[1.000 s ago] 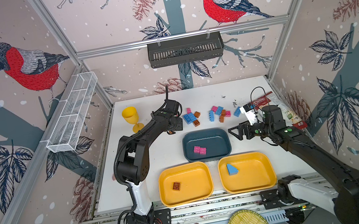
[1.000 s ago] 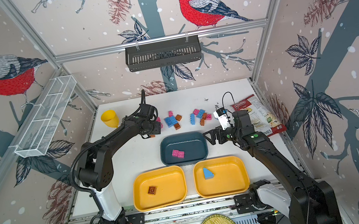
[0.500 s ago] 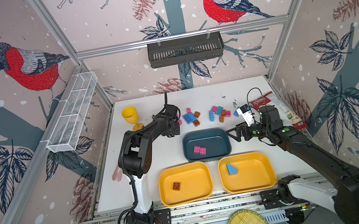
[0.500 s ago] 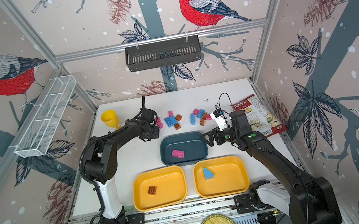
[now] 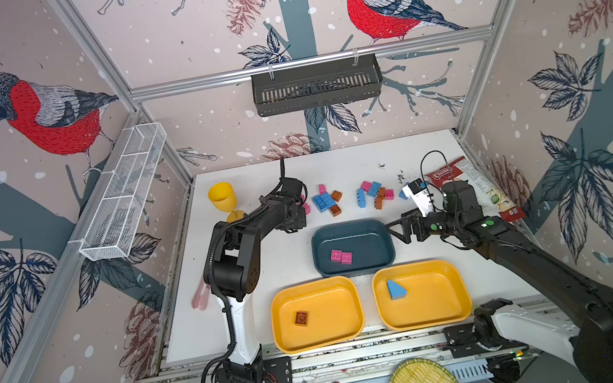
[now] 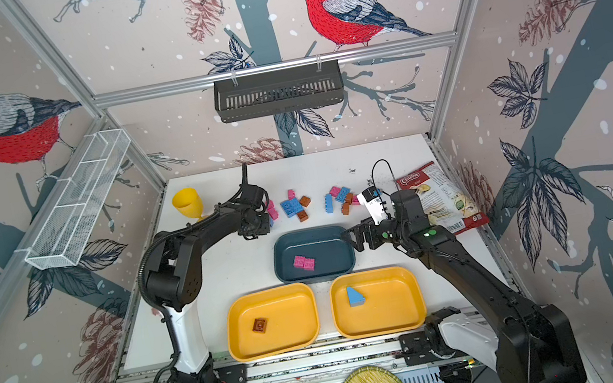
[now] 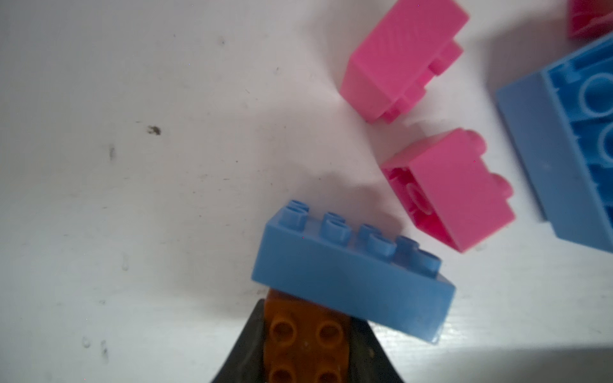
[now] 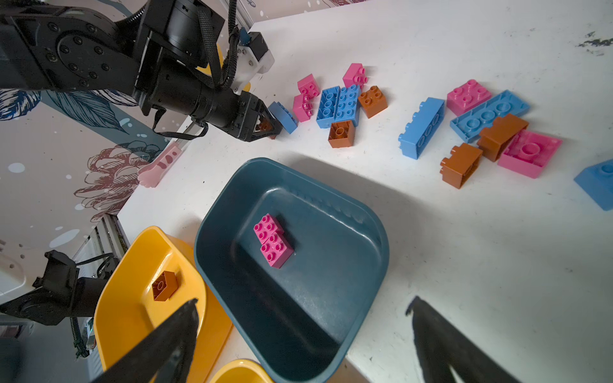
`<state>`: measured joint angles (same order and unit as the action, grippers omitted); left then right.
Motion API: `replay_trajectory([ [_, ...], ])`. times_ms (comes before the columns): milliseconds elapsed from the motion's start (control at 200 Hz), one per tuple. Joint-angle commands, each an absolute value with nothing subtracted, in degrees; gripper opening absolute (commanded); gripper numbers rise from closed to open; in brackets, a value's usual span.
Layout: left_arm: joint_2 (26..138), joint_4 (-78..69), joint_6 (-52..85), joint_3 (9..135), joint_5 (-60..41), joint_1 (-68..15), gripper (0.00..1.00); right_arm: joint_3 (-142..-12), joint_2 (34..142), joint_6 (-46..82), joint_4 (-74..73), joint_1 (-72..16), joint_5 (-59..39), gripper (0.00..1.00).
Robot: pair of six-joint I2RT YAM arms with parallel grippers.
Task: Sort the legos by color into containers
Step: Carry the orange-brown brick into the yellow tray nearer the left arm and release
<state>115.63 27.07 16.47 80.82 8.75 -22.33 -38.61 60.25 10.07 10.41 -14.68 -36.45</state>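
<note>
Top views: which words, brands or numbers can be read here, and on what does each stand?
"Chuba" (last letter unsure): brand in white script on the red top of the crinkled snack bag.
Smaller print lower on that bag: too blurred to read.
No other text is legible.

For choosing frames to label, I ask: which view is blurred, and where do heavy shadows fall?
Left wrist view: very close, soft focus on the blue brick and the brown brick. Right wrist view: sharp, wide-angle bending, heavy shadow inside the teal tray. Both top views: sharp, evenly lit.
</note>
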Motion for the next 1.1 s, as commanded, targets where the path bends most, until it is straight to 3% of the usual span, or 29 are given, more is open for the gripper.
replay_trajectory([
  [0,112.7,29.3,15.9,80.6,7.2,-22.2,0.32,-39.4,60.5,9.1,8.9,-14.9,-37.3,1.00],
  [230,101.3,35.3,15.1,76.6,1.5,-23.9,0.32,-40.0,61.5,8.4,8.5,-15.0,-37.8,0.99],
  [530,85.9,47.8,17.8,68.5,-0.5,-33.8,0.31,-41.5,64.0,6.5,8.9,-15.0,-38.3,0.99],
  [741,73.7,49.7,22.0,61.7,-9.9,-42.2,0.32,-43.4,66.5,4.5,9.9,-15.0,-38.7,0.99],
  [1096,68.1,51.0,30.8,49.6,-8.4,-43.1,0.34,-44.6,68.5,3.5,10.5,-15.5,-39.2,0.99],
])
